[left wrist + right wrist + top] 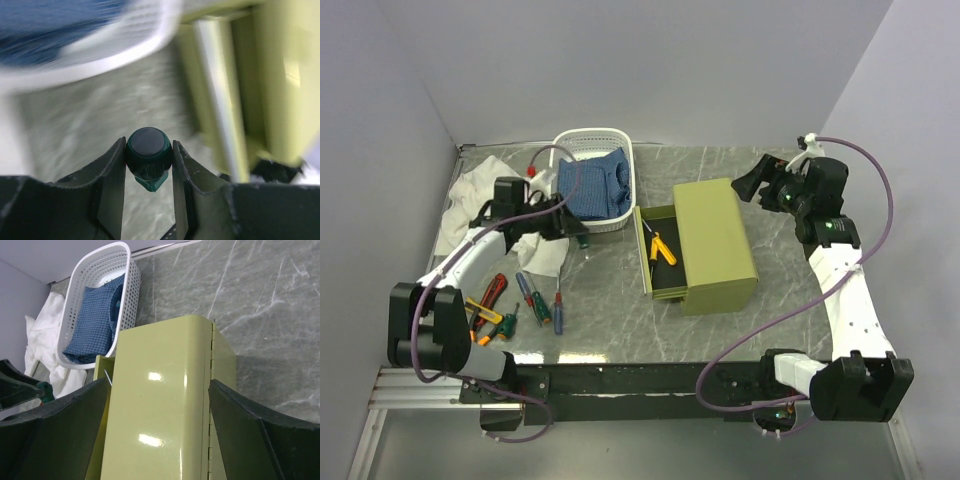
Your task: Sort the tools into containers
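My left gripper (576, 233) is shut on a green-handled screwdriver (148, 156), its handle end clamped between both fingers. It hangs above the table between the white perforated basket (590, 133) and the olive-green drawer chest (715, 245). The chest's drawer stands open towards the left, with a yellow screwdriver (663, 248) inside. Several more tools lie at the near left: a red screwdriver (492, 292), blue ones (526, 290) and orange-black pliers (480, 318). My right gripper (750, 185) is open and holds nothing. In its wrist view it (157, 390) looks along the chest's top (165, 410).
Blue checked fabric (592, 185) fills the basket. A crumpled white cloth (480, 190) lies at the far left, partly under my left arm. The walls stand close behind and on both sides.
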You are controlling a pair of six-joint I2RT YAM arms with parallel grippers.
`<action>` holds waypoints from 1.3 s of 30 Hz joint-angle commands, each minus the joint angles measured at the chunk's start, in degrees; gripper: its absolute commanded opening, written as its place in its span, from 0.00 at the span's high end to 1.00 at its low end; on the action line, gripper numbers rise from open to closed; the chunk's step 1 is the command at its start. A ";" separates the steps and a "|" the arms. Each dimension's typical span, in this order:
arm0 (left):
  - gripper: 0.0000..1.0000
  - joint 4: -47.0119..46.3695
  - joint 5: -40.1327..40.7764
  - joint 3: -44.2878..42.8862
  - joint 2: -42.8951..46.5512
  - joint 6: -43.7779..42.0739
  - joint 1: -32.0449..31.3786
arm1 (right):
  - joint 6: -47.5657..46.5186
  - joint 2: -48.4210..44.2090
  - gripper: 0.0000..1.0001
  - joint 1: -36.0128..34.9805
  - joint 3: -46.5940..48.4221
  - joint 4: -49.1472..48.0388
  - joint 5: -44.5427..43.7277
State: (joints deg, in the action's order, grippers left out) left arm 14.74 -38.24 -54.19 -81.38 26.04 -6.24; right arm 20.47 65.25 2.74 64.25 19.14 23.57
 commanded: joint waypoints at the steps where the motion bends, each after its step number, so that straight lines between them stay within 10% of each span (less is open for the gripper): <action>1: 0.99 -11.66 -15.19 -5.82 -1.31 -2.47 -6.83 | -1.39 -0.04 0.11 0.51 0.26 -2.00 -0.37; 20: 0.97 -7.53 -16.25 -25.34 -18.90 -6.97 -22.15 | -2.89 -1.71 0.11 1.12 -3.25 -1.64 -1.07; 22: 0.85 -7.36 -16.52 -26.04 -19.78 -6.80 -22.24 | -2.89 -1.62 0.11 1.12 -3.51 -1.73 -1.16; 24: 0.46 -6.57 -14.77 -26.66 -20.30 -6.53 -22.24 | -2.89 -1.45 0.11 1.13 -3.60 -1.65 -0.99; 28: 0.34 -4.82 -12.13 -27.01 -18.47 -9.34 -21.01 | -2.80 -1.44 0.11 1.21 -4.04 -1.91 -1.07; 34: 0.26 2.64 1.29 -21.14 -10.03 -13.03 -15.39 | -3.06 -1.80 0.11 1.56 -4.57 -2.17 -0.98; 39: 0.29 9.77 29.05 -3.78 0.85 -10.15 -14.86 | -3.42 -1.80 0.11 1.48 -4.83 -2.44 -1.34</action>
State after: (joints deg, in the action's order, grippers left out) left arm 16.95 -31.46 -69.60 -89.25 15.38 -20.75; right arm 18.11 65.08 3.79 59.57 19.11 22.96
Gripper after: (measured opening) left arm 0.725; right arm 0.888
